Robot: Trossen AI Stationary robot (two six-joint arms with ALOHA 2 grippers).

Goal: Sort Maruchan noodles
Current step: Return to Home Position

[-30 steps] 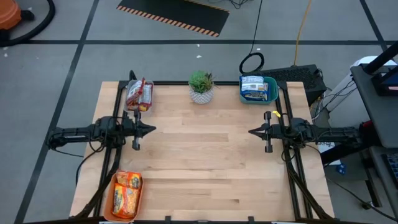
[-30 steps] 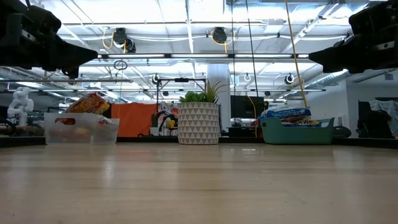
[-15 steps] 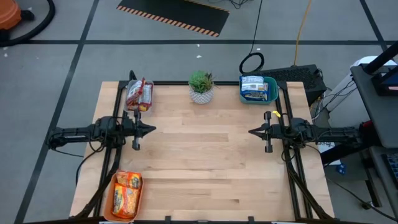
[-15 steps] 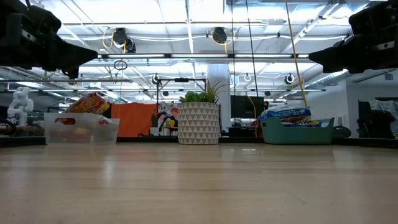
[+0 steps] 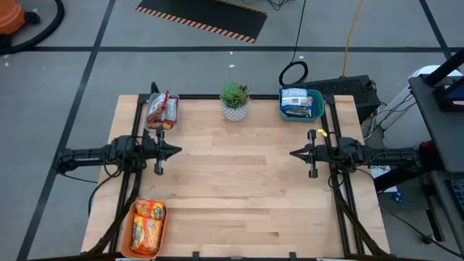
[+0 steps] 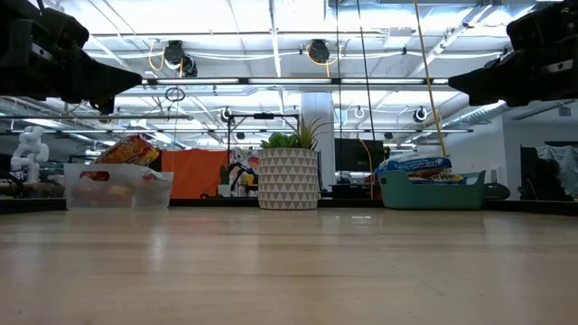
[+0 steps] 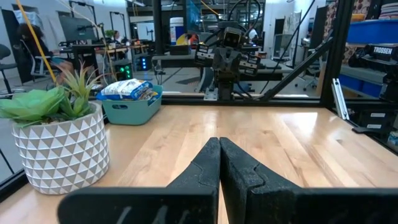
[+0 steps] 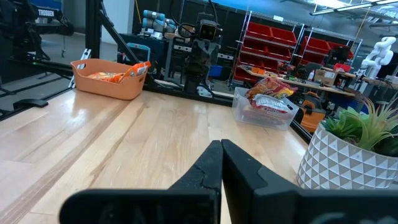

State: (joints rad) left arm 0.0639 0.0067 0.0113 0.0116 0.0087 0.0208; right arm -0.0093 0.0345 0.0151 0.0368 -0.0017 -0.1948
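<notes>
**Maruchan noodles [image 5: 293, 100] sitting in three bins, arms up off the wood**

Left arm [image 5: 94, 154] reaches in level from the left edge of the tabletop [image 5: 239, 196], roughly halfway along that side, with the left jaws pointing at the middle. Right arm [image 5: 377, 154] mirrors it from the right edge, right jaws aimed back the other way. Both sets of jaws are pressed fully together with nothing in them, which you can see plainly in the wrist views. From table height, both arms hang well above the wood, up in the top corners.

Room-wise, the whole stretch between the two arms is open wood and everything sits out at the rim. The potted plant [image 5: 234, 100] is mid far edge. The clear bin [image 6: 117, 191] is at the far left corner, the teal bin [image 6: 432, 191] at the far right corner, and the orange bin [image 8: 109, 88] at the near left corner.

The red-silver packs [image 5: 162, 109] are piled in the clear bin, with one tilted up over the rim. The blue-white packs [image 7: 127, 89] are stacked in the teal bin and poke above its rim. The orange-yellow packs [image 5: 148, 225] sit in the orange bin, with one tilted up over the rim.
</notes>
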